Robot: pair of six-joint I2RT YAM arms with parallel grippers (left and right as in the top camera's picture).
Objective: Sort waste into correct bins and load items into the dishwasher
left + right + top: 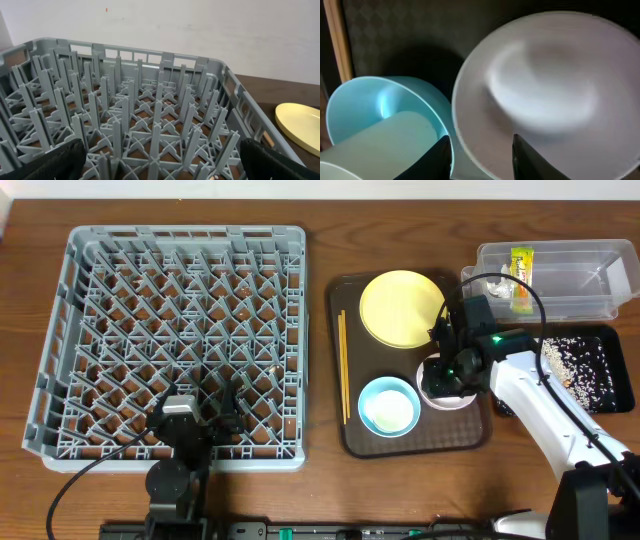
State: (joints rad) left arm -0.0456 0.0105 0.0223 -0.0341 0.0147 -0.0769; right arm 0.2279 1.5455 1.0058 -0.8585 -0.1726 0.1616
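Observation:
My right gripper (446,376) (482,159) hangs over the white bowl (441,401) (545,90) on the brown serving tray. Its jaws are apart, straddling the bowl's near rim without touching it. The light blue bowl (388,406) (355,100) sits right beside it, with a pale cup (385,145) inside. The yellow plate (400,308) and wooden chopsticks (342,365) also lie on that tray. My left gripper (200,418) (162,167) stands wide open and empty over the front of the grey dishwasher rack (70,330) (150,115).
The brown serving tray (470,435) (410,35) lies right of the rack. A clear tub (600,255) at the back right holds the yellow-green wrapper (520,260). The black tray (615,370) holds scattered rice scraps (580,365). My right arm crosses above it.

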